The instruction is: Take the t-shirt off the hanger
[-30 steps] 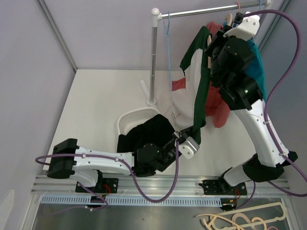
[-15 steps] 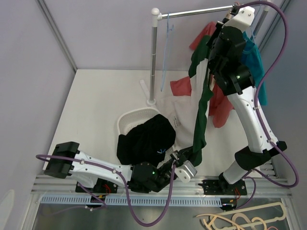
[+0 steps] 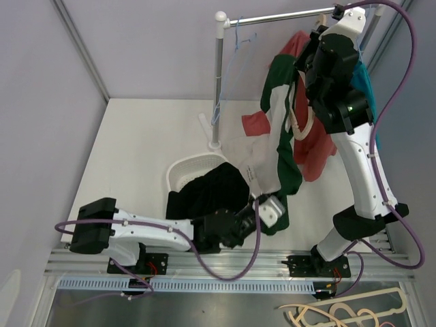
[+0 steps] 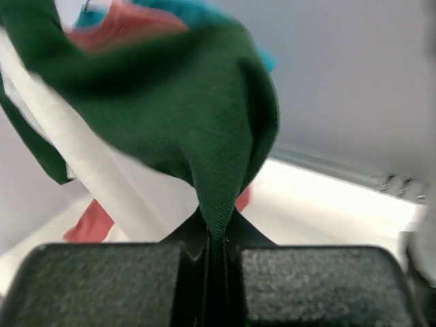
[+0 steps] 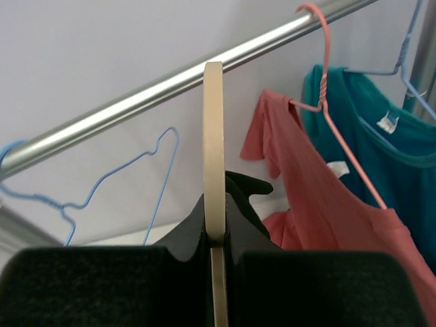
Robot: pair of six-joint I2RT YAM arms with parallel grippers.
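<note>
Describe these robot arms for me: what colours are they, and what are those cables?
Both the left arm and right arm have slim white links joined by chunky black joint housings. A purple cable loops loosely along each. A small green light glows on the right arm. The fingers are blocky, matte black and finely textured. No readable markings show.

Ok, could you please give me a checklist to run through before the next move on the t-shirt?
1. Grip of left fingers on green t-shirt: ok, shut.
2. Grip of right fingers on cream hanger: ok.
3. T-shirt off the hanger: not ok, seems to hang from it.
4. Hanger clear of rail: cannot tell.
5. Gap to coral shirt: cannot tell, they overlap from above.
</note>
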